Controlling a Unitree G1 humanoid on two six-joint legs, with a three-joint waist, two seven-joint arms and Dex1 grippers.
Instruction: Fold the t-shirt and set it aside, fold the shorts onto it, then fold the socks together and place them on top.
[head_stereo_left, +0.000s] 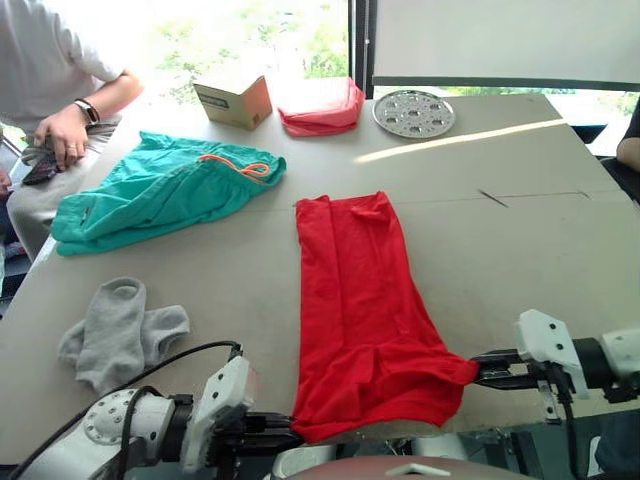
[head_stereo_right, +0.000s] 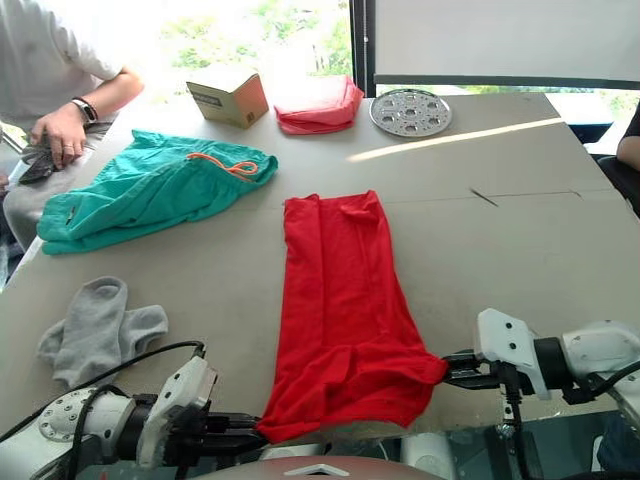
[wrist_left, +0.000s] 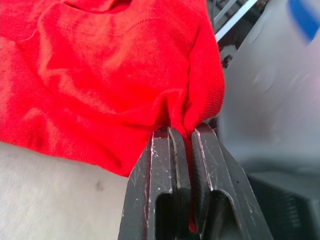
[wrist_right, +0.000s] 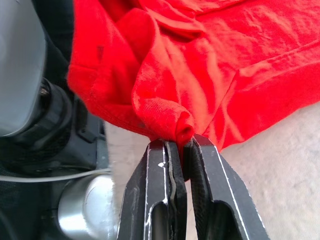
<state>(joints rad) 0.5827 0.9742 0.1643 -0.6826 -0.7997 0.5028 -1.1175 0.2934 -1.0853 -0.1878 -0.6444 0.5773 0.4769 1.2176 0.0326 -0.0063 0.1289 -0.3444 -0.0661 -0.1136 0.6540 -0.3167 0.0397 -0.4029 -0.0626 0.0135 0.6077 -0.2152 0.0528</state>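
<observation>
Two grippers are pinching the near hem of the red t-shirt (head_stereo_left: 362, 310), which is lying as a long strip down the middle of the table (head_stereo_left: 520, 250), apparently so the near end can be lifted and folded toward 12 o'clock. In the left eye view, the left gripper (head_stereo_left: 287, 428) is holding the corner at 7 o'clock of the shirt and the right gripper (head_stereo_left: 476, 371) the corner at 4 o'clock. The teal shorts (head_stereo_left: 160, 190) are waiting at 10 o'clock, the grey socks (head_stereo_left: 118, 332) at 8 o'clock, both well apart from the shirt and untouched. A cardboard box (head_stereo_left: 236, 101), a pinkish-red folded cloth (head_stereo_left: 322, 106) and a perforated metal plate (head_stereo_left: 413, 112) are sitting along the far edge, beside a seated person's hand (head_stereo_left: 64, 134).

In the left wrist view, the black fingers (wrist_left: 162, 185) are clamping a bunched fold of red fabric.

In the right wrist view, the fingers (wrist_right: 160, 195) are likewise gripping a rolled hem edge.
</observation>
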